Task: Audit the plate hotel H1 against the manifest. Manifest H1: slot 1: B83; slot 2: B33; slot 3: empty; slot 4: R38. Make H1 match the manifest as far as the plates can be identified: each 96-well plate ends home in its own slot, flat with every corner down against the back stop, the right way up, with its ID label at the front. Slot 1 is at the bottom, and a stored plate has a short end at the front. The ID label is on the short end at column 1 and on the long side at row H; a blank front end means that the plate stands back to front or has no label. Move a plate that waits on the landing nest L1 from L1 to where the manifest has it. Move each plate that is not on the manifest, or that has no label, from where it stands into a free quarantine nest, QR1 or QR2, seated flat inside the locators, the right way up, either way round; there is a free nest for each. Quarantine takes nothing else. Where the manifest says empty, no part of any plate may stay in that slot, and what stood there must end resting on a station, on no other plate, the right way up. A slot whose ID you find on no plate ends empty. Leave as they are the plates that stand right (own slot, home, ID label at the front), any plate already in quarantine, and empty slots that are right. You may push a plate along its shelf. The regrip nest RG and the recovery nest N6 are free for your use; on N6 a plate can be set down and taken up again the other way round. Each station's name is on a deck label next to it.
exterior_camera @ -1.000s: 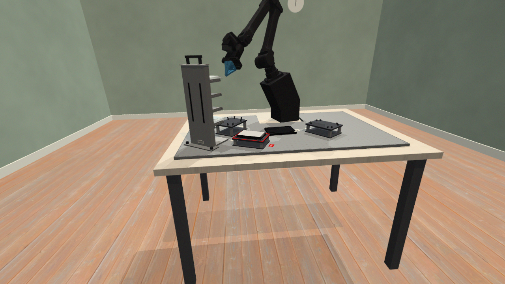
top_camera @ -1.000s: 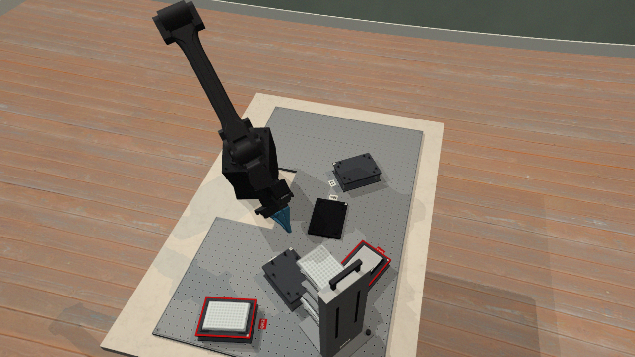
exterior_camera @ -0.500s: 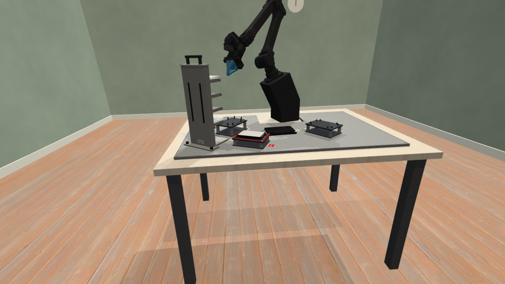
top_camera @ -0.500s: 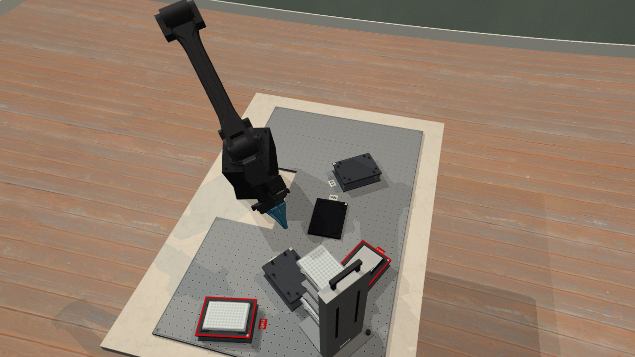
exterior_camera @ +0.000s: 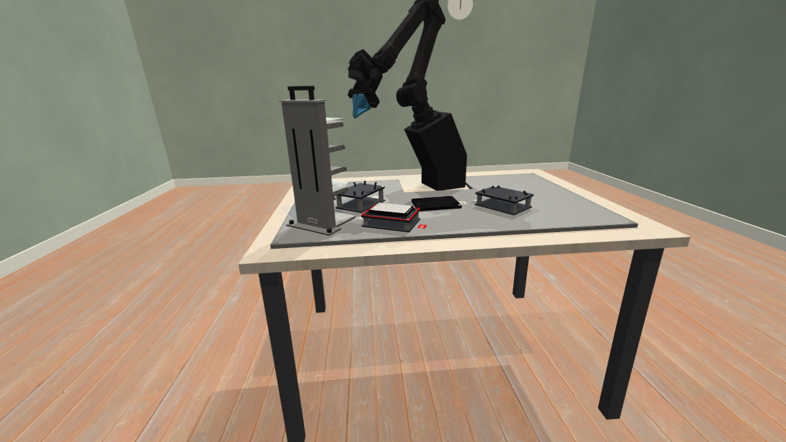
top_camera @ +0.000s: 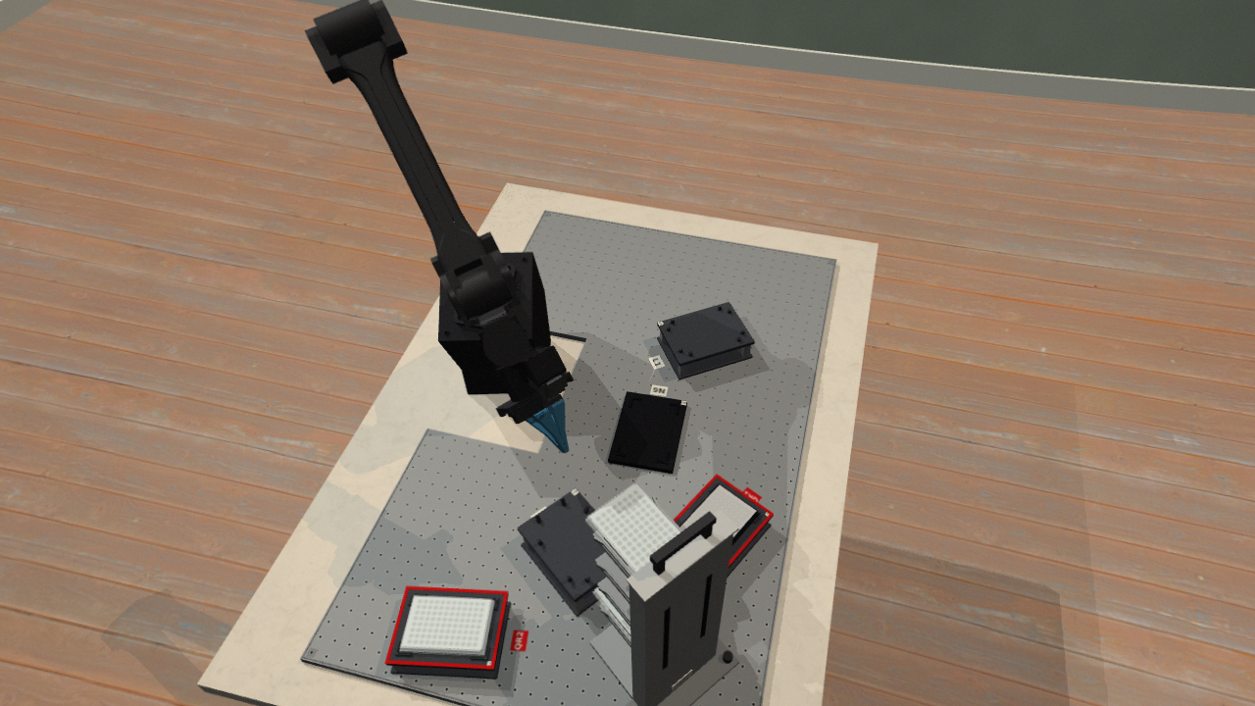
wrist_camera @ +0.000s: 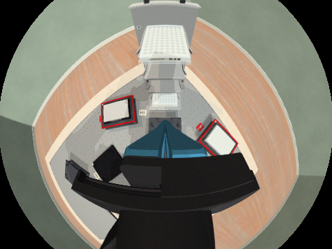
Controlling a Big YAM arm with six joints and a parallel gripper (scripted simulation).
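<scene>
Hovering in front of the plate hotel [top_camera: 679,614], at about its top shelf's height and well apart from it, my gripper [top_camera: 552,428] had its blue fingers pressed together on nothing; a pinched tip suits pushing a plate along its shelf, I judged, not lifting one.

Item, top-slot plate [top_camera: 633,524]: wells up, jutting from the hotel's front, so probably not home against the back stop.

Item, lower shelves [exterior_camera: 336,147]: contents too small to tell.

Item, two red-rimmed quarantine nests, one beside the hotel [top_camera: 759,515], one farther off on its other side [top_camera: 396,630]: each held a plate [top_camera: 445,623], the farther one wells up, the one beside the hotel upside down.

Item, black flat nest [top_camera: 647,430], between my gripper and the hotel's red neighbour: bare.

Item, two raised black nests, one by the hotel's front [top_camera: 561,546], one far from the hotel [top_camera: 704,337]: no plate on either.
</scene>
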